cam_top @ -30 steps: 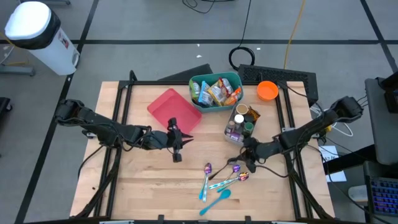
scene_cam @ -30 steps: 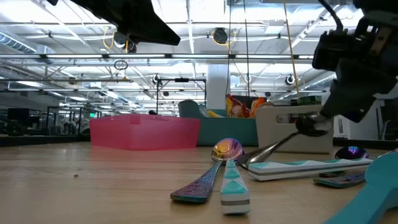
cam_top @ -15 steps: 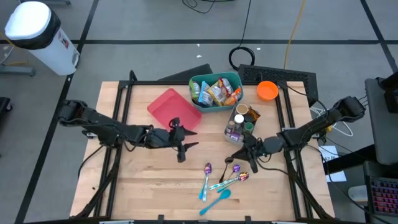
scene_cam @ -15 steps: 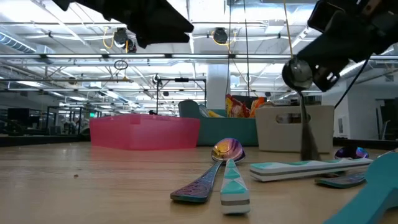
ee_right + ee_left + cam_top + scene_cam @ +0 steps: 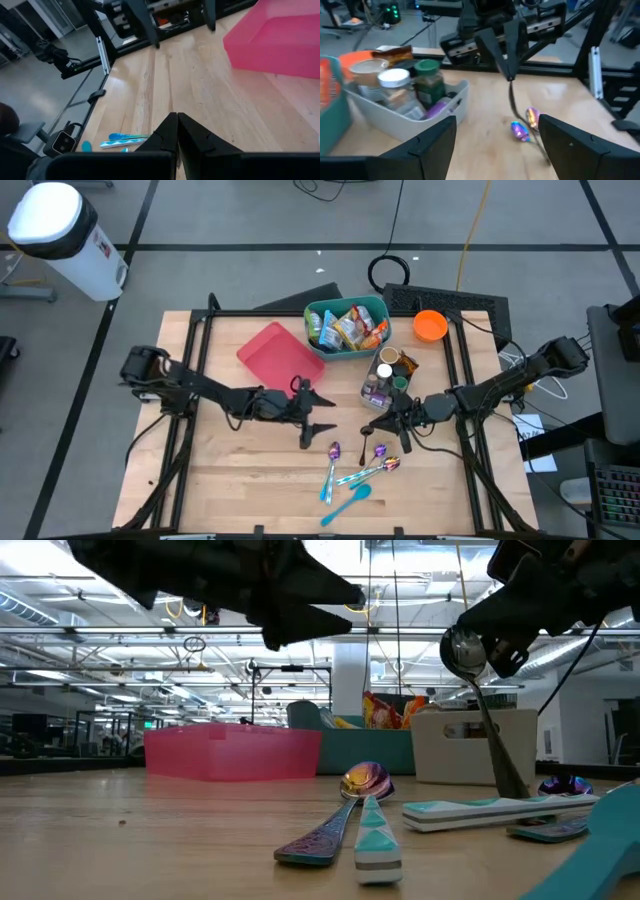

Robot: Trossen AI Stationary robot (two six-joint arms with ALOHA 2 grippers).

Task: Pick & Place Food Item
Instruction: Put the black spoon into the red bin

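Since a moment ago, the left gripper (image 5: pixel 322 413) has reached further right over mid-table, its fingers now spread and empty. The right gripper (image 5: pixel 378 424) is pinched on a dangling spoon (image 5: pixel 485 720). Food packets (image 5: pixel 350 326) sit in the teal bin (image 5: pixel 317 311).

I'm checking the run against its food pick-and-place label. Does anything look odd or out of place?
Yes. The right gripper is shut on a spoon, dangling it bowl-up over the table, not a food item. The snacks in the teal bin sit untouched, and the left gripper hangs open and empty.
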